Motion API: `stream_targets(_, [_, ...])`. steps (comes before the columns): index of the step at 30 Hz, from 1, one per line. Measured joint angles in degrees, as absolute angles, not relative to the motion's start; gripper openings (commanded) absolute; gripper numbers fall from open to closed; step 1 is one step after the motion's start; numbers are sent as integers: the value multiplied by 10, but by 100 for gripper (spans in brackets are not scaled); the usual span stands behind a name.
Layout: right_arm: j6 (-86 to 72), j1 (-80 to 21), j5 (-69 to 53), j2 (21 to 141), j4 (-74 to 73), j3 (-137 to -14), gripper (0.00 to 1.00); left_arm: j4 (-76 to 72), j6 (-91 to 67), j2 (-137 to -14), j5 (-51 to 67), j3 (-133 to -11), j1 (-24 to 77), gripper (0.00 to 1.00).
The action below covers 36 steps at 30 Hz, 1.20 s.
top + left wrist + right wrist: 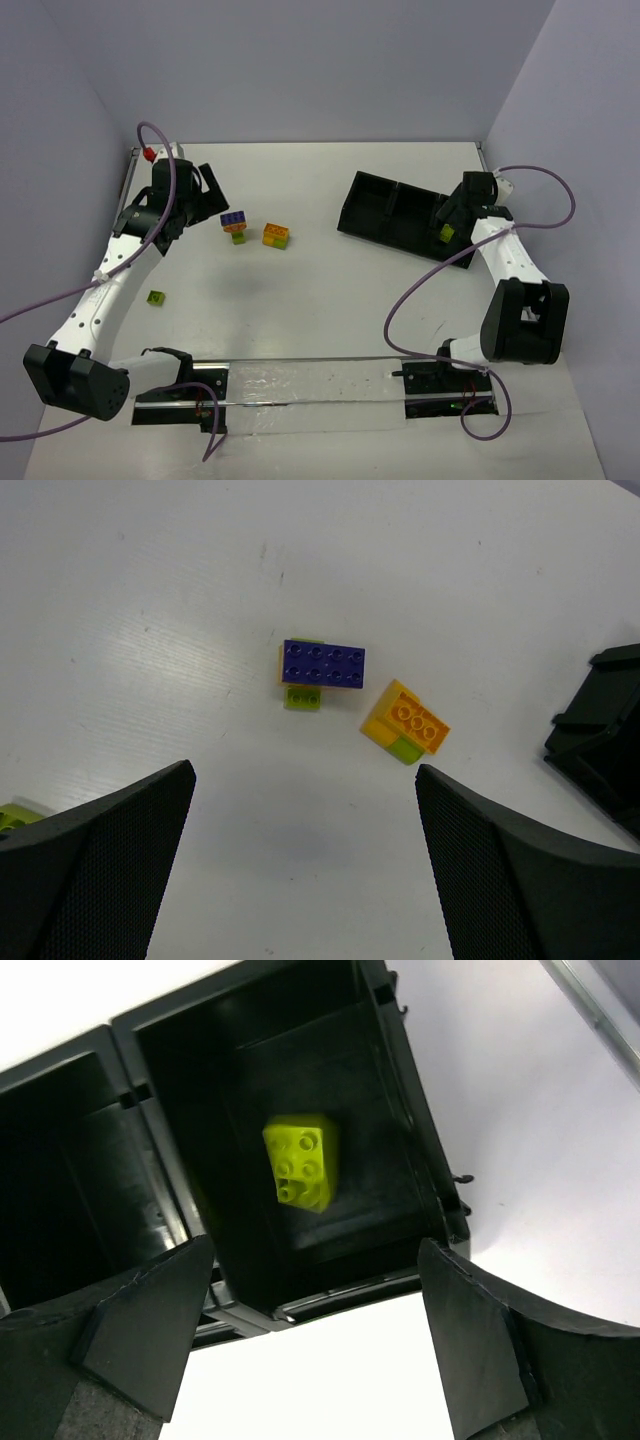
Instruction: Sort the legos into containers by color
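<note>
Progress: one green lego [300, 1163] in the tray [372, 208] under my spread right end effector [315, 1248]; others [276, 236] on the bench's [320, 310] left half.

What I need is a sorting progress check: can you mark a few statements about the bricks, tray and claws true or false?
1. A lime green brick shows within the tray compartment below the right claw. True.
2. The right claw is shut on a brick. False: its jaws stand wide apart, gripping nothing.
3. The left claw is open above the table. True.
4. The blue-purple brick is in the tray. False: it lies on the table, outside the tray.
</note>
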<state>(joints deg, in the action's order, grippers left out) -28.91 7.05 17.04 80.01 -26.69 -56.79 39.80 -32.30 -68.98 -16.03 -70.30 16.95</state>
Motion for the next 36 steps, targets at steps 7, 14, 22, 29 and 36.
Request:
stream_targets(7, [-291,56,146,789,-264,-572,92,425,-349,-687,-191,-698,170,99])
stream_targets(14, [-292,-100,163,774,-299,-646,94,460,-399,-726,-255,-692,170,99])
stream_targets(22, [-289,-191,173,774,-358,-722,95,532,-518,-764,-358,-665,168,99])
stream_targets(29, [-279,-207,186,775,-403,-762,95,538,-632,-726,-375,-538,142,99])
stream_targets(36, [-274,-221,194,787,-427,-787,96,493,-671,-699,-356,-457,26,99])
